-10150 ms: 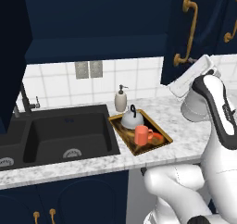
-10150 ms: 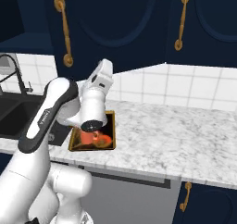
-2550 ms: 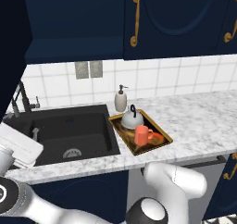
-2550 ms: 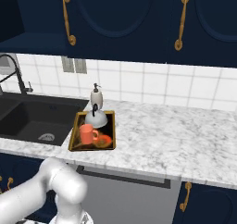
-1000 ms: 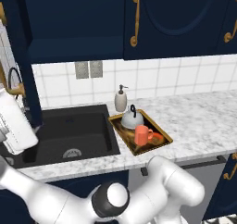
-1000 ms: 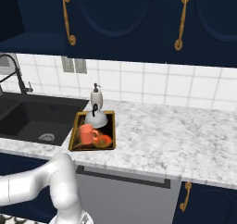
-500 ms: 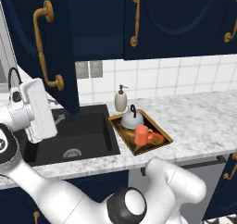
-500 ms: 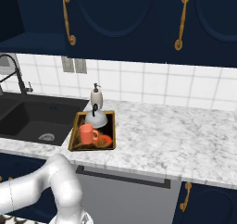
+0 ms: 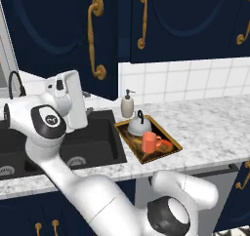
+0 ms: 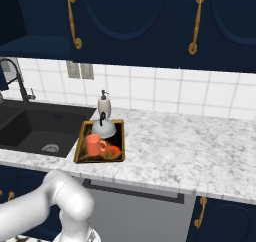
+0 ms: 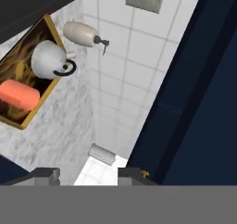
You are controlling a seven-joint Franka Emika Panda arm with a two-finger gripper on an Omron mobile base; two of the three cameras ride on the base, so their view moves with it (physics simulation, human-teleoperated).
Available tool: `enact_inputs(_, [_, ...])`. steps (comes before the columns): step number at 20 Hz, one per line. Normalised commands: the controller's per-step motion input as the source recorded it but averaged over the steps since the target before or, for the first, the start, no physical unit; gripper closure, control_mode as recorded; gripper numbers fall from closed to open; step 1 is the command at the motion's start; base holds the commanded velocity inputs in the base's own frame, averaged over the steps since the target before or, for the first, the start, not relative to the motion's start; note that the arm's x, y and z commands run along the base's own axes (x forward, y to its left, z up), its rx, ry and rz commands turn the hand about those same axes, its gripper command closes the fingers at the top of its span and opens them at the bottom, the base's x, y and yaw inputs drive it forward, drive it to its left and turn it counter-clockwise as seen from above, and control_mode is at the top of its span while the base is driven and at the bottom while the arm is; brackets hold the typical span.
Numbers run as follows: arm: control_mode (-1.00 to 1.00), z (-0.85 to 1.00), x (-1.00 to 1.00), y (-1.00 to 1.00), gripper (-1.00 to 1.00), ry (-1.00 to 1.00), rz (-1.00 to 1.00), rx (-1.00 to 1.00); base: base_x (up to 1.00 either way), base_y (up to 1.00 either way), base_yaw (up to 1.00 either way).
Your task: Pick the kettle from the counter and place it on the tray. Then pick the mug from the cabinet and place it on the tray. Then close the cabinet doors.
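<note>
The tray [image 9: 168, 143] lies on the counter [image 9: 210, 127] right of the sink, and holds the silver kettle [image 9: 138, 127] and the orange mug [image 9: 149, 142]. From the right base view the tray [image 10: 119, 136], kettle [image 10: 103, 129] and mug [image 10: 93, 145] stand the same way. The left cabinet door [image 9: 58, 40] hangs ajar, its edge close to the shut right door [image 9: 195, 20]. My gripper [image 9: 87, 114] sits low beside that left door. In the hand view the gripper [image 11: 88, 176] is open with nothing in it, and the navy door [image 11: 199, 102] lies along one side.
A cream soap bottle [image 9: 127, 105] stands behind the tray against the tiled wall. The black sink [image 9: 93, 142] lies under my arm, with its faucet [image 10: 15, 78] at the far end. The counter [image 10: 190, 146] runs bare to the right of the tray.
The left cabinet door has swung rightward toward its frame, and my hand has moved right along with it. Kettle, mug and tray have not moved.
</note>
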Motion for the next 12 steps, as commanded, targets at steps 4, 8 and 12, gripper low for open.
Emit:
enact_inputs(4, [-1.00,0.35,0.74,-0.56,-1.00,0.04,0.20,0.13,0.00,0.00,0.00])
enact_inputs(8, [-1.00,0.39,0.80,-0.45,-1.00,0.05,0.22,0.13,0.00,0.00,0.00])
enact_inputs(12, [-1.00,0.36,0.90,-0.34,-1.00,0.08,0.21,0.13,0.00,0.00,0.00])
